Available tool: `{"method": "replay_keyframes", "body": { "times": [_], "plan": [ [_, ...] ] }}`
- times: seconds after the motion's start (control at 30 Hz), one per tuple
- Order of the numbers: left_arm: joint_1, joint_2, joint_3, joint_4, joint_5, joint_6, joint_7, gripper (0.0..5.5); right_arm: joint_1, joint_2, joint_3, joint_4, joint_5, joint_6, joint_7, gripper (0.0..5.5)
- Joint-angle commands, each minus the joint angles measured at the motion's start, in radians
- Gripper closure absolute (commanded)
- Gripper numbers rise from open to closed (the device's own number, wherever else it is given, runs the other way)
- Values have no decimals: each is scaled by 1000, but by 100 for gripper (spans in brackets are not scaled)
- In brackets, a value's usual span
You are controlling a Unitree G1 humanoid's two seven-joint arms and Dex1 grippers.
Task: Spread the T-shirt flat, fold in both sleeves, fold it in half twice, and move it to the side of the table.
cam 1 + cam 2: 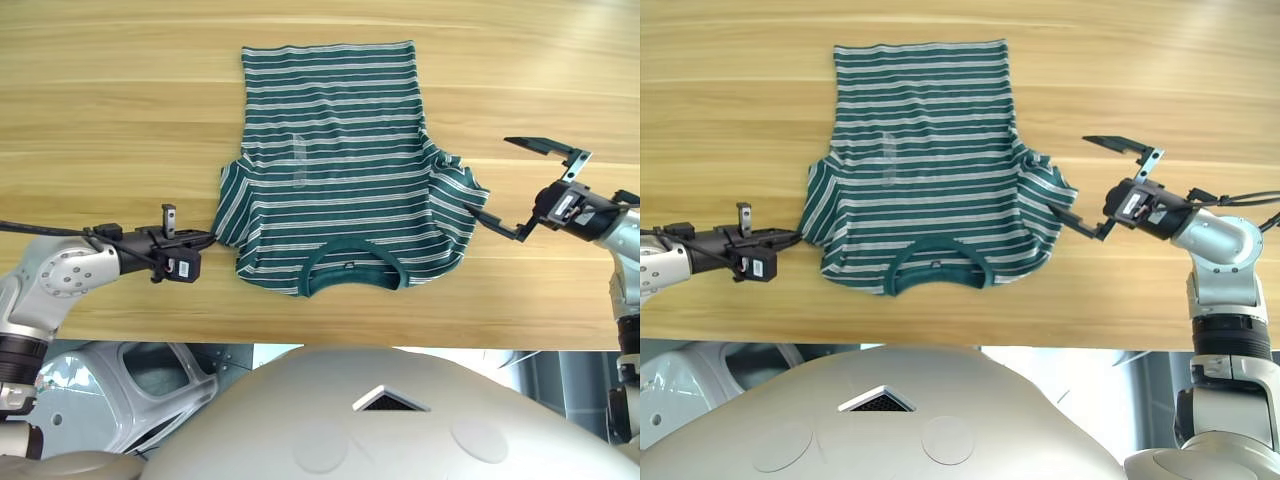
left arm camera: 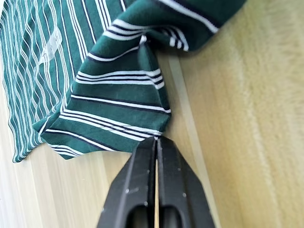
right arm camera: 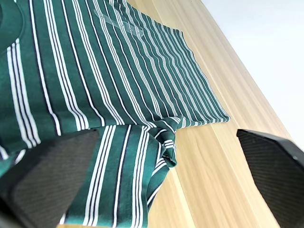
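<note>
While the T-shirt (image 1: 335, 180) lies spread on the wooden counter (image 1: 120, 120), collar nearest the robot and hem at the far side, both sleeves sit bunched against its body. At the left sleeve (image 1: 230, 200) the left fingers (image 2: 137, 175) are pressed together, tips touching the cuff; whether cloth is caught between them cannot be told. The right fingers (image 3: 52, 175) are spread wide, one at the right sleeve (image 1: 455, 185), the other above bare wood.
</note>
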Motion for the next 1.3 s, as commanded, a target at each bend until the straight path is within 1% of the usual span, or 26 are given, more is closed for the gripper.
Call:
{"method": "replay_keyframes", "body": {
  "times": [0.03,0.37,0.7,1.03,1.17,1.3],
  "plan": [
    [-17,7,-15,-2,-2,17,-11,548,12,-11,-14,-9,-5,9,-3,10],
    [-14,30,56,-29,-38,29,18,548,9,2,-11,19,-2,2,-4,10],
    [24,38,114,-96,-126,-27,20,548,0,12,-2,41,-8,-5,-2,10],
    [-98,-28,38,25,-69,-147,62,548,-8,29,14,42,-16,-6,-3,10],
    [-195,-47,-19,114,-31,-195,63,548,-15,36,23,45,-20,-4,-3,10],
    [-267,-60,-49,175,21,-238,88,548,-23,46,32,49,-26,-5,-1,10]
  ]
}}
